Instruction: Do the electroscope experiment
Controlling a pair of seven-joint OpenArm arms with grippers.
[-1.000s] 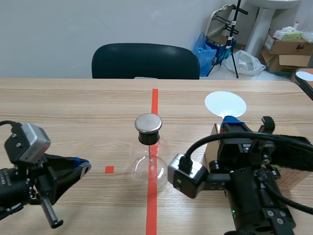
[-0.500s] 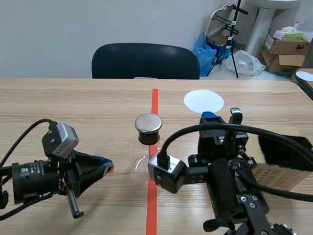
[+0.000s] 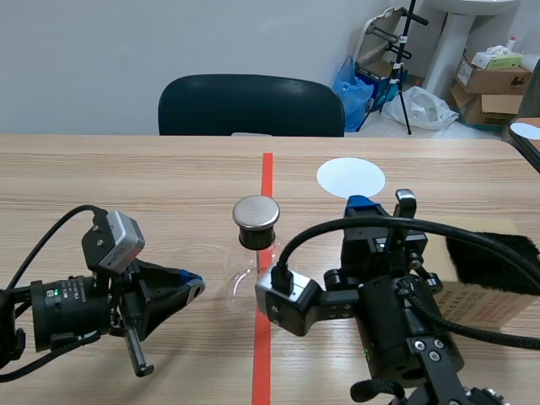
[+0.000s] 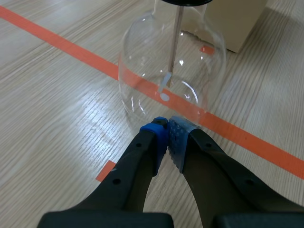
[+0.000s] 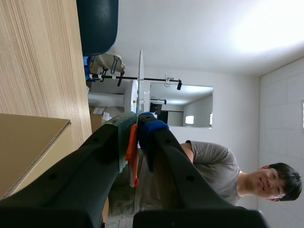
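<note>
Left hand [image 4: 167, 130], pinched shut and empty, has crept in. Flask [image 4: 171, 71] now sits just ahead of its tips. Right hand [image 5: 137, 124] clamps the disc [image 3: 350, 178], held upright to the right of the flask. Disc-to-cap contact doesn't look imminent.

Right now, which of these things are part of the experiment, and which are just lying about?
For the job: glass flask with metal cap; white disc, held in the right arm's jaws; probably the black furry cloth on its cardboard box.
Lying about: dark chair; blue bag; stacked cartons behind.
</note>
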